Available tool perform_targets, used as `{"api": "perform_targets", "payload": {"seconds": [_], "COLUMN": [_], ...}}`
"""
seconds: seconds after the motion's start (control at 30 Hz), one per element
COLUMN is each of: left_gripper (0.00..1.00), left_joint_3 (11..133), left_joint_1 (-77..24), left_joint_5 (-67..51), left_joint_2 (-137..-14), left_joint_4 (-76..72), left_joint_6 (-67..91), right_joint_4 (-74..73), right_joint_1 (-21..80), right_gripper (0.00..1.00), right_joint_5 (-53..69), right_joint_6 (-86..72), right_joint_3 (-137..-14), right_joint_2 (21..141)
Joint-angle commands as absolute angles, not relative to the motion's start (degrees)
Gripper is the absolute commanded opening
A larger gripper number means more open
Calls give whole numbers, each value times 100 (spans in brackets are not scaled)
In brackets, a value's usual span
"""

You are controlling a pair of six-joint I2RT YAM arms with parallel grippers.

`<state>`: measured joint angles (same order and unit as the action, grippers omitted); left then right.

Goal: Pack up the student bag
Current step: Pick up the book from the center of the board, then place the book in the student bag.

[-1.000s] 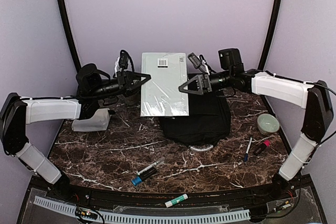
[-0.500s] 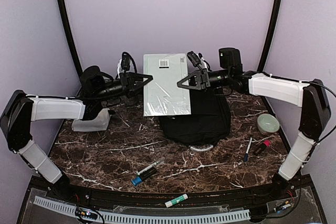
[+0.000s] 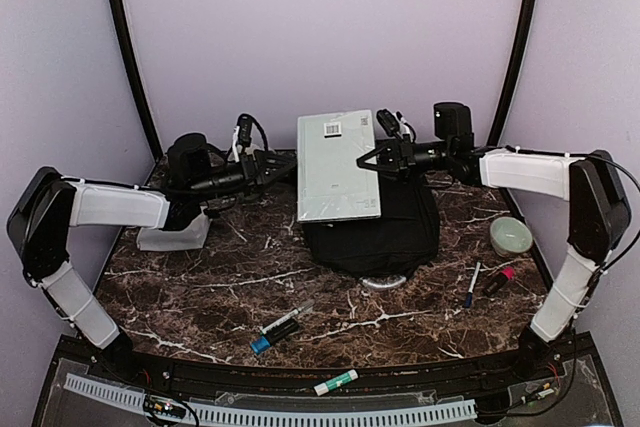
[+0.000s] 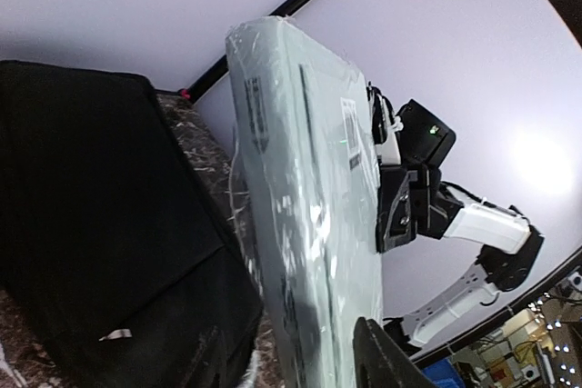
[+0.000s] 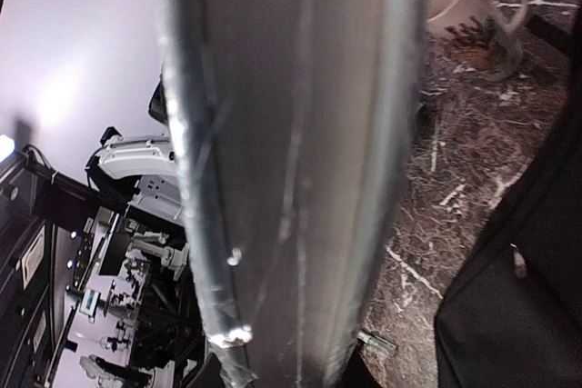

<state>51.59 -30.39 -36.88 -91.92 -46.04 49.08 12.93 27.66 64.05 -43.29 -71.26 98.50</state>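
Your right pincer grips the pale shrink-wrapped book, raised at frame centre over the large black fabric backpack, probably to slide it in. Of the left pincer I cannot tell the state.

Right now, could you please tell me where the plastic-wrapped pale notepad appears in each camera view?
Top external: the wrapped notepad is upper centre, raised in front of the black student bag.
Left wrist: the notepad runs as a tilted slab through the middle, with the bag at left.
Right wrist: the notepad is seen edge-on, filling the centre, with the bag at lower right.
Shared landmark: the student bag.
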Motion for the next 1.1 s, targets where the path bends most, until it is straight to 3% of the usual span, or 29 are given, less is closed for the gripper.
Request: {"api": "perform_targets", "payload": {"seconds": [0.0,0.23,0.43,0.67,1.07], "left_gripper": [51,51,51,53,56], "left_joint_3": [5302,5987,7041,8667,9936], "left_joint_1": [-3054,-3139,-4057,-4976,-5580], "left_joint_5": [-3363,-2833,-2395,-1854,-969], "left_joint_2": [-9269,-9504,-9863,-10978,-12322], "left_joint_4": [-3840,-2258,-705,1056,2172], "left_joint_6": [4114,2617,652,-1163,-2093], "right_joint_4": [1765,-838,-189,-566,-393], "right_joint_1": [1866,636,-89,-222,-321], "right_gripper": [0,0,0,0,0], "right_joint_5": [6465,5778,5734,5453,5640], "right_joint_6": [-4286,-1389,-1024,-313,-447], "right_joint_3": [-6873,-6670,-5447,-5459,-5300], "right_joint_2": [9365,8344,7546,7218,7242]}}
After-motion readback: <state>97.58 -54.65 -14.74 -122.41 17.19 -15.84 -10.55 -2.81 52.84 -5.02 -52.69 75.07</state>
